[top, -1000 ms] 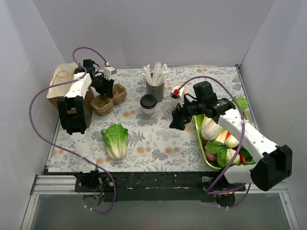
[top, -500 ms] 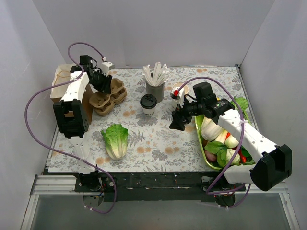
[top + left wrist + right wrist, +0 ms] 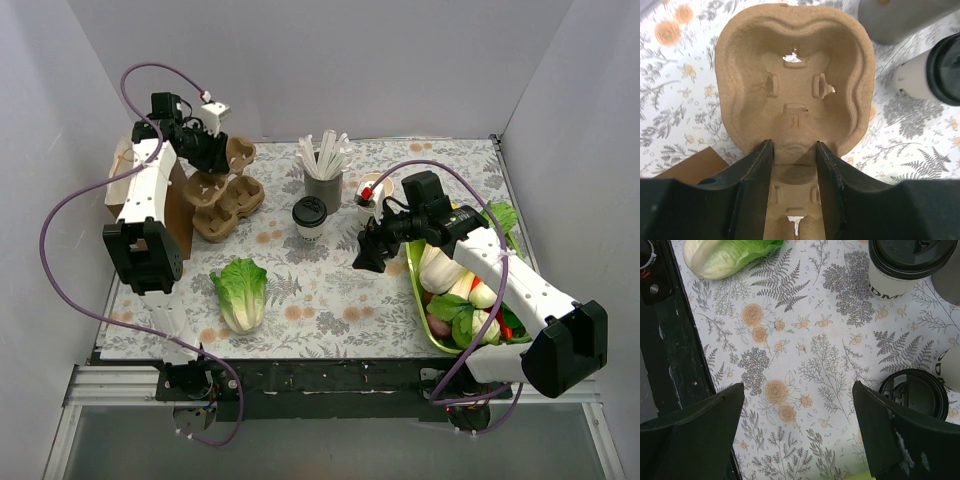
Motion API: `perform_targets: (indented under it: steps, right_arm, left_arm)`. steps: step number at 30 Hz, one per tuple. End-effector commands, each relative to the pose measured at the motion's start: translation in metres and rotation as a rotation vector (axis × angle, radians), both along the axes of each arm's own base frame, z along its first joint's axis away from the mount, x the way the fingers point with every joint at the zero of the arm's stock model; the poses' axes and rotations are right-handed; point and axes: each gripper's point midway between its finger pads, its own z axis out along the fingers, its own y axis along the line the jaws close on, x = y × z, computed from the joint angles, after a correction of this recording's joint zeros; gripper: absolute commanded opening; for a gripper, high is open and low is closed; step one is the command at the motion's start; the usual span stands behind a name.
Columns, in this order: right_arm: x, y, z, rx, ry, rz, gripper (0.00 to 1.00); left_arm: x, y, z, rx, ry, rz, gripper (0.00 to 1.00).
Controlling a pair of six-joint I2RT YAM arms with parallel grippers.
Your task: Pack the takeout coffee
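The left gripper (image 3: pixel 794 150), clamped on a brown moulded-pulp cup carrier (image 3: pixel 795 85), has risen left of the black-lidded cream paper cup (image 3: pixel 309 217); the right gripper (image 3: pixel 795 390) gapes beside that cup

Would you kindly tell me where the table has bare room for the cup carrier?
The widest bare patch lies at the near middle, between the lettuce and the vegetable tray, in front of the lidded coffee. A smaller one is the far right corner, behind the right pincer. It is crowded around the stick cup and the stacked carriers.
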Motion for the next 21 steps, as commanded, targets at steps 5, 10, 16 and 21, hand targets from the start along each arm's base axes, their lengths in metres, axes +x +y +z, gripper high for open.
perform_targets:
  steps: [5,10,16,21]
  right_arm:
    - [0.008,-0.001,0.015,0.041,-0.035,-0.035,0.96]
    - [0.018,0.002,0.024,0.053,-0.049,-0.046,0.96]
    - [0.027,0.004,0.032,0.060,-0.063,-0.060,0.96]
    - [0.036,0.000,0.035,0.068,-0.059,-0.101,0.96]
  left_arm:
    - [-0.064,-0.060,0.082,-0.124,-0.071,-0.116,0.00]
    - [-0.100,-0.092,0.076,-0.172,-0.004,-0.152,0.00]
    - [-0.162,-0.119,0.050,-0.178,0.105,-0.209,0.00]
    - [-0.198,-0.124,0.028,-0.153,0.143,-0.249,0.00]
